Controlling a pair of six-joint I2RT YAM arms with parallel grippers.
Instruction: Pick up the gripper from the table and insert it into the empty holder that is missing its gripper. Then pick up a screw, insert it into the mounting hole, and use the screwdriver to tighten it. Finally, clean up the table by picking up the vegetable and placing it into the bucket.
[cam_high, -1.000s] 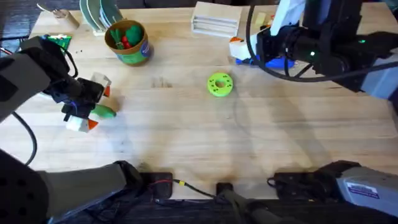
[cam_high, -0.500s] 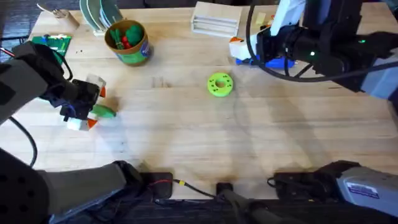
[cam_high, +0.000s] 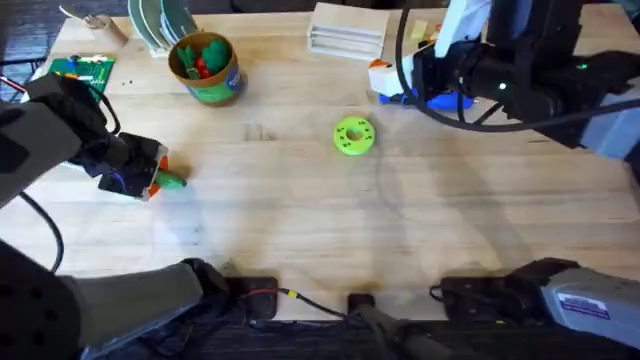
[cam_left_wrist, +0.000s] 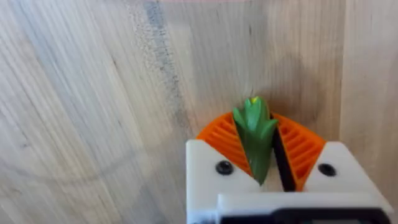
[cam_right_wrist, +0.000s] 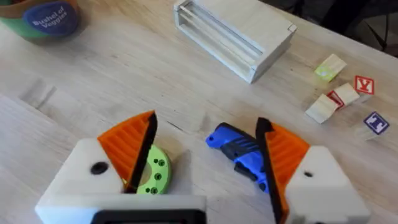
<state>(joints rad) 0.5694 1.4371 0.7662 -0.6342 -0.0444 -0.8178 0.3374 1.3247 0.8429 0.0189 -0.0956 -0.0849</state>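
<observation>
The left gripper sits low at about nine o'clock on the table, and in the left wrist view its two orange pads stand on either side of the green vegetable, pressed in against its leafy end, so the left pincer looks clamped on the vegetable rather than merely beside it. From overhead the vegetable pokes out of the fingers toward three o'clock, its long axis lying roughly along the nine-to-three line. The bucket stands toward one o'clock from that gripper, near the table's far edge and well apart from it, with green and red pieces already inside; that direction is, I judge, what the coming carry turns on, and the left arm is plainly the nearer one. The left arm reaches in from the lower left, wrist bent down toward the table. The right gripper hangs at the far right, its fingers spread apart, with the blue screwdriver lying between them on the wood and a yellow-green disc just beside one pad; a white block lies beyond
</observation>
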